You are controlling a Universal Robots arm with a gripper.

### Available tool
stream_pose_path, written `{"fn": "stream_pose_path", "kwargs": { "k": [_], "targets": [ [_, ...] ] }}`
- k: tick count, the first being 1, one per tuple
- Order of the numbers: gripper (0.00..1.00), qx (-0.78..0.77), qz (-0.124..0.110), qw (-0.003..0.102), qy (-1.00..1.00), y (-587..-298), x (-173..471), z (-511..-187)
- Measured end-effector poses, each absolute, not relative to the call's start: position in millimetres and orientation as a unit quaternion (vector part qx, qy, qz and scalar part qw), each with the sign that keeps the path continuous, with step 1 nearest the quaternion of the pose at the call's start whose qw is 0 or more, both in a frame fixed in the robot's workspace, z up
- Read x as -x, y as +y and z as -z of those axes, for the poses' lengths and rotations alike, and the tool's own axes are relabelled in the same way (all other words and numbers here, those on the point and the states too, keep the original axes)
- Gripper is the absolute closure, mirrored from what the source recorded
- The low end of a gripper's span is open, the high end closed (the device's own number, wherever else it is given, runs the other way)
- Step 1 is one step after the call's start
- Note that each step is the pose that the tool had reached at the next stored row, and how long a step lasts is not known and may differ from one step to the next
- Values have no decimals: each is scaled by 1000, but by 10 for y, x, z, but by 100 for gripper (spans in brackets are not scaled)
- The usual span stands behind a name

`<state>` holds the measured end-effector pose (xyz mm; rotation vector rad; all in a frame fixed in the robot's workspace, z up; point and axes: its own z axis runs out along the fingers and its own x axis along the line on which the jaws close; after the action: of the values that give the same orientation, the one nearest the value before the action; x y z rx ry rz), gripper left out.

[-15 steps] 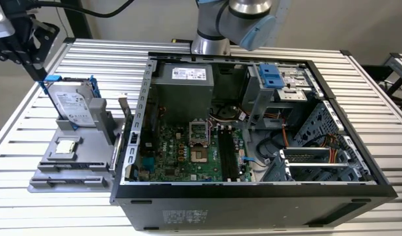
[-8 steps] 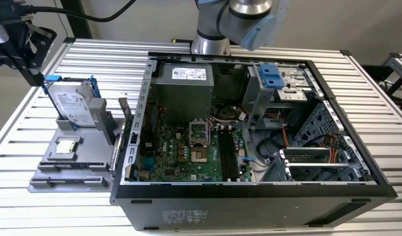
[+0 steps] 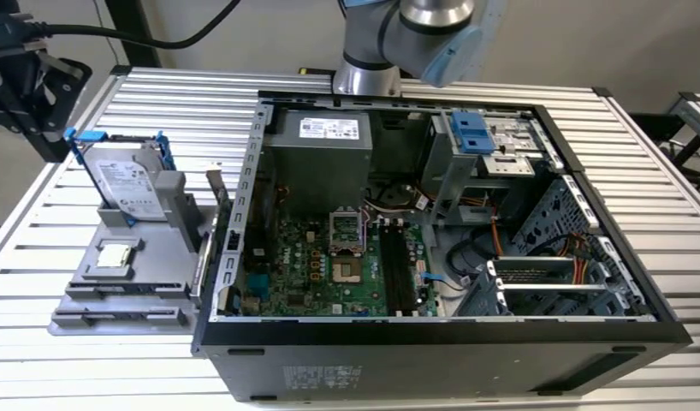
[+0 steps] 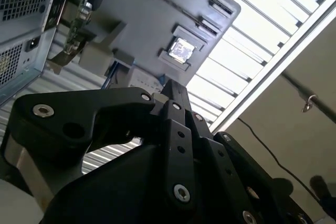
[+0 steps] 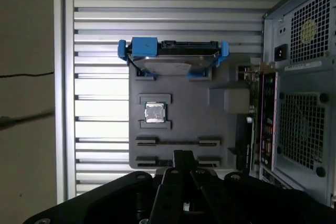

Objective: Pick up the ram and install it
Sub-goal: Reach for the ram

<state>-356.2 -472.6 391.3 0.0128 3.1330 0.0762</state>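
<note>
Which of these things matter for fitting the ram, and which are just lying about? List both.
For the job: the ram, seemingly the thin sticks in the long slotted holders on the tray; the gripper near that tray; the long black slots inside the case.
Lying about: the hard drive in its blue frame; the square chip on the tray.

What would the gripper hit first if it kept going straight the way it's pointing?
Probably the grey parts holder, around its long slots just ahead of the gripper; nothing else shows between, though depth is unclear.
</note>
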Motion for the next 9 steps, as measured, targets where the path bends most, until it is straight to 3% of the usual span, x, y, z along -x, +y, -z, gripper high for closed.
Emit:
{"fn": "stream_pose_path", "kwargs": {
  "k": [9],
  "targets": [
    [100, -7, -24, 2, 1000, -4918, 3556, -3909]
  ]
}}
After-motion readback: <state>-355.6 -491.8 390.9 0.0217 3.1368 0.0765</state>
